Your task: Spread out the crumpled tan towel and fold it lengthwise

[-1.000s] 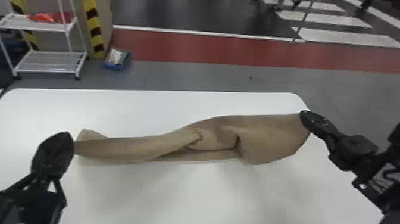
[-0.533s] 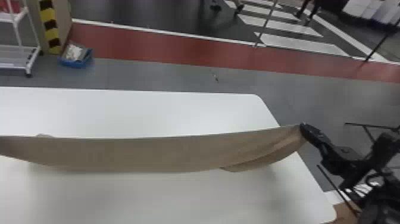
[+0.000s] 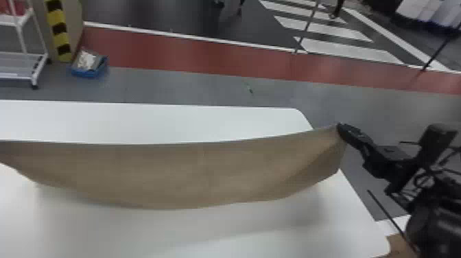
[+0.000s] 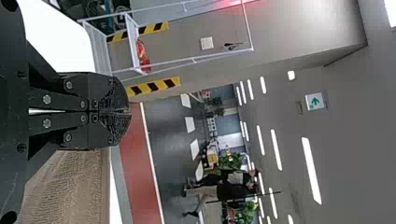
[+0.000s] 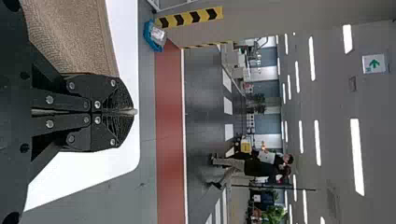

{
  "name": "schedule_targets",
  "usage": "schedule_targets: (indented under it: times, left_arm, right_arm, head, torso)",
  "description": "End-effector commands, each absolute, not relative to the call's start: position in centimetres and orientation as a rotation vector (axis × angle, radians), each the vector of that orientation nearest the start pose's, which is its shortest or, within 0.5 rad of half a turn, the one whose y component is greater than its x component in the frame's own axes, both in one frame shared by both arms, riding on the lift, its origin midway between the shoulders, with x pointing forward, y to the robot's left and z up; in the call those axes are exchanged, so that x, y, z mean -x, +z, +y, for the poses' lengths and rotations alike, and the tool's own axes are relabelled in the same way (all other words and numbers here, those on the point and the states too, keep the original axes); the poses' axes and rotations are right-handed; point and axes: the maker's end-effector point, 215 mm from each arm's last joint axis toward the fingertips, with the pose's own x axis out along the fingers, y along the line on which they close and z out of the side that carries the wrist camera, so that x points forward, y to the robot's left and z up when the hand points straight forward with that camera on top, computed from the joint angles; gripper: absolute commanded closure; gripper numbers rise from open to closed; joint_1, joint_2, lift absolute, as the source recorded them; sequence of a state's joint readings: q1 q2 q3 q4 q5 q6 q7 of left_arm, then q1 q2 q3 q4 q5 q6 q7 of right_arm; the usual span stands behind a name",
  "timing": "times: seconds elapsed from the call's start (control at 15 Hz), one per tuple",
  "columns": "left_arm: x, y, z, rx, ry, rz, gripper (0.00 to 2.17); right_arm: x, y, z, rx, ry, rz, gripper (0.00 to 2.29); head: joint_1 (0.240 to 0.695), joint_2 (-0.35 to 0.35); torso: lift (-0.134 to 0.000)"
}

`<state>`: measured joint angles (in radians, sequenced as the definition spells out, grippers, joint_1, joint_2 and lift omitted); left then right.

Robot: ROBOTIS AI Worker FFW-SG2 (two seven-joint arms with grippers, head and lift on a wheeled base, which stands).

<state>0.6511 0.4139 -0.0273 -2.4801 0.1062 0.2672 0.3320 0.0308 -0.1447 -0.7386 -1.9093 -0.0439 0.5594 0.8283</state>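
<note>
One long towel, tan, of woven cloth [image 3: 171,175]: strung as a broad band from the left edge of the head view to right of centre. Top edge nearly straight, sagging slightly; bottom edge bowed downward, with a slanting crease near the right end. Whether it touches the table below, I cannot tell.

One table, white, smooth, round-cornered [image 3: 154,121]: beneath and behind the cloth.

One right gripper, black, flat-fingered [image 3: 339,127]: right of centre, fingers together, clamped on the towel's upper corner.

One left gripper, matching [image 4: 127,112]: left of centre in its wrist view, fingers pressed together on the towel, which hangs at lower left there.

Step, as I judge it: spreading, the lengthwise fold still to be made.

Hazards: a corner may slip free if the arms pull too hard, the right pinch being small. The right end sits out past the table's right edge; lowered there, it would droop over the side. The bowed bottom edge could tuck under on landing, and the crease be pressed in, if the cloth is set straight down slack.
</note>
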Motion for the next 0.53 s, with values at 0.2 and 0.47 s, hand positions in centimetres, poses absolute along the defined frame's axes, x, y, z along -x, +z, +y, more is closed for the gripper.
schedule_targets:
  times: [0.2, 0.47]
  left_arm:
    - [-50.0, -23.2, 26.2, -0.202, 0.029, 0.044, 1.38]
    - [-58.4, -21.0, 28.7, -0.185, 0.051, 0.019, 1.38]
  right_arm:
    - [-57.7, -26.2, -45.3, -0.048, 0.192, 0.186, 1.69]
    - [-65.6, -22.8, -42.8, 0.043, 0.242, 0.125, 1.69]
  head:
    - [0.661, -0.238]
    - [0.589, -0.182]
  torso:
    - [-0.125]
    - [-0.125]
